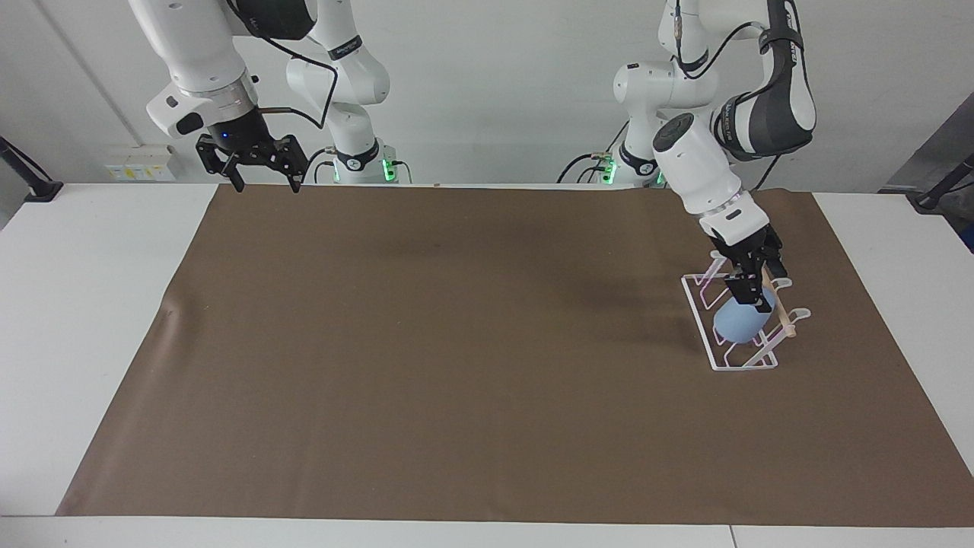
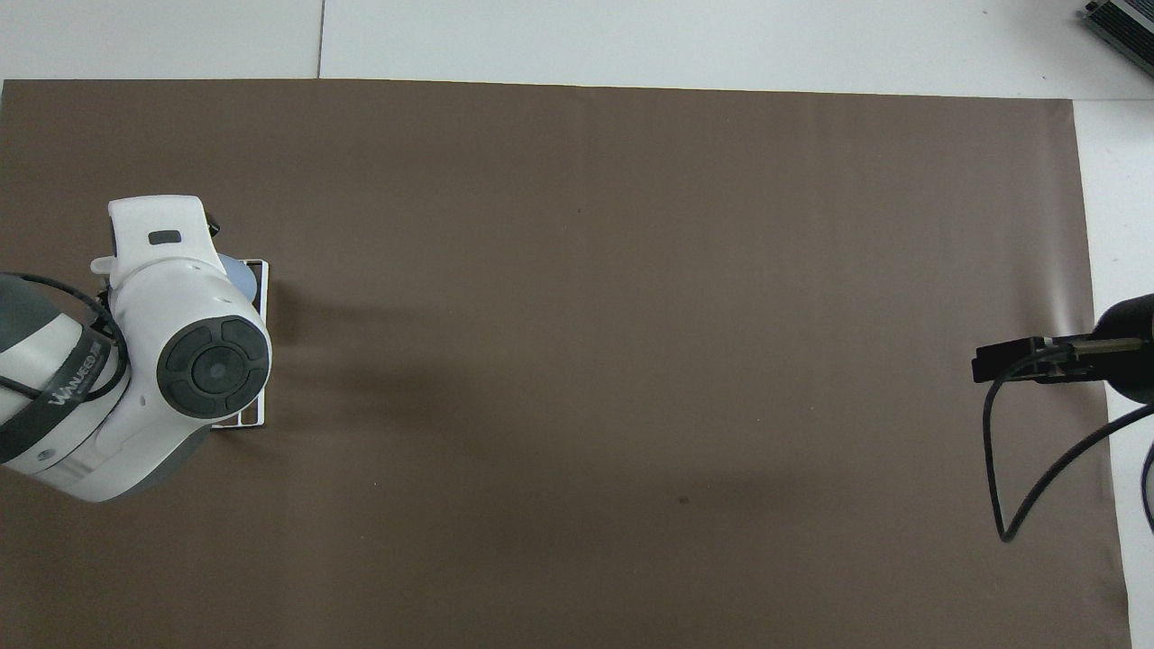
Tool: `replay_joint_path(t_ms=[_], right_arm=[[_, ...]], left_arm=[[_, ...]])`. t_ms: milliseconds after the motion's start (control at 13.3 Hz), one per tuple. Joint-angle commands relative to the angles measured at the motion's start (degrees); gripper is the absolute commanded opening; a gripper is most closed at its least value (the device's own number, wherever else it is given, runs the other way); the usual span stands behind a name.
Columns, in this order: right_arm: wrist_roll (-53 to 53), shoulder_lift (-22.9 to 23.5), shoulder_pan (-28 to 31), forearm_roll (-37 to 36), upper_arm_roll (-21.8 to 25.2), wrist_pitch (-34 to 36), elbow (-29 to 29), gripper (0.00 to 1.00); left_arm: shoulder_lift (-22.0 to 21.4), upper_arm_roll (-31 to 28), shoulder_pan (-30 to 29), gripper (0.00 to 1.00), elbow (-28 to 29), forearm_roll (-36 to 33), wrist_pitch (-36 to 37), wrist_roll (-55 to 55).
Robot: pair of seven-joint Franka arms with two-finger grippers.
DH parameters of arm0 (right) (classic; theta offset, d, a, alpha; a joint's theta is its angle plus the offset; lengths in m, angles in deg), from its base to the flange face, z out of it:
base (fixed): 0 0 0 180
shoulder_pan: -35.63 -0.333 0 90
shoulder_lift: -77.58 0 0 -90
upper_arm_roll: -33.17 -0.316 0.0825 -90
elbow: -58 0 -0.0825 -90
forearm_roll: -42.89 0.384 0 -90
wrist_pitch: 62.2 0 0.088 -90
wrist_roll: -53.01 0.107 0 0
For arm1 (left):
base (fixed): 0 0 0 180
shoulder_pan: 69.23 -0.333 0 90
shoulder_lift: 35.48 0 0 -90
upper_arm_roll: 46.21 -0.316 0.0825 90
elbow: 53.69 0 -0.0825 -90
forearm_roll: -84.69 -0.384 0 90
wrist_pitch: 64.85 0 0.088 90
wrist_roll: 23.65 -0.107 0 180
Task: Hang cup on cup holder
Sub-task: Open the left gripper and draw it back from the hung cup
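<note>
The small light-blue plastic cup (image 1: 736, 323), matte and plain, rests tilted on the white wire cup holder with its wooden dowel (image 1: 742, 323), middle right of the facing view on the brown mat (image 1: 456, 365) covering the bench. The left claw (image 1: 755, 291) sits just above it; it is opening and no longer grips. The right claw (image 1: 261, 169), upper left, hangs spread wide and holds nothing.

White table (image 1: 99, 320), brown mat (image 1: 456, 342), cup holder (image 1: 719, 364)
</note>
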Motion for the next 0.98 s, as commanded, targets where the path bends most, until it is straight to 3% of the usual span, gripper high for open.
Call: replay_joint_path(t_ms=[0,376,677,902], right_arm=[[-1.1,-0.7,0.7,0.5,-0.3,0.6,-1.0,1.00],[-1.1,-1.0,0.6,0.5,-0.3,0.0,-1.5,1.00],[-2.2,-1.2,1.2,0.5,0.6,0.9,-1.9,1.00],[-4.0,-1.1,1.3,0.5,0.9,-0.3,-2.1,1.00]], left_arm=[[-0.5,-0.4,0.1,1.00,0.7,-1.3,-1.3,0.7],[2.7,-0.2,-0.1,1.00,-5.0,0.6,-1.7,-3.6],[3.5,-0.1,0.4,1.00,-8.3,12.0,-3.3,-7.3],[2.4,0.7,0.4,1.00,-10.9,22.9,-2.5,-16.4]])
